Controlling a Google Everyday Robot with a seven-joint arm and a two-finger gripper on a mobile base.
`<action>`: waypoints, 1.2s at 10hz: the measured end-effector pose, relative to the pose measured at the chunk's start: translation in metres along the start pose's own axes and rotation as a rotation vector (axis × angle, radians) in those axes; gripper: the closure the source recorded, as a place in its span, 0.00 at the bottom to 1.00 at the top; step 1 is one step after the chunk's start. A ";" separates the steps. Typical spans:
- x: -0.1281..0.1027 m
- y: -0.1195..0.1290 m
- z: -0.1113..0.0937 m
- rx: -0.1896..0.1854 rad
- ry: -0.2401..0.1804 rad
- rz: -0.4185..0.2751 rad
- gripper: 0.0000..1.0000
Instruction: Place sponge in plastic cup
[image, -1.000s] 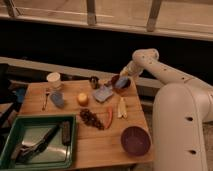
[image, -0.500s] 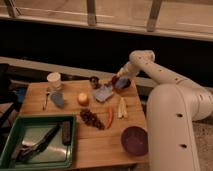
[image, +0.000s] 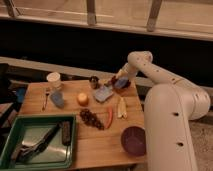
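Sponge (image: 122, 83), a small dull-blue block, lies at the back right of the wooden worktop (image: 100, 145), right at the gripper (image: 118, 81) of the smooth white arm; whether the jaws are apart or clamped on it I cannot tell. The plastic cup (image: 53, 80), white and slightly tapered with a round rim, stands well apart at the back left. Between them are a small dark metal cup (image: 94, 81) and a paler blue flat square pad (image: 103, 93). A green rectangular tray (image: 40, 118) lies front left, a round dark purple bowl (image: 133, 140) front right
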 end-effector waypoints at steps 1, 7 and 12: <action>0.001 -0.001 0.002 0.003 0.004 0.000 0.61; 0.004 -0.002 0.009 0.010 0.016 0.001 1.00; -0.005 0.005 -0.022 -0.022 -0.044 0.000 1.00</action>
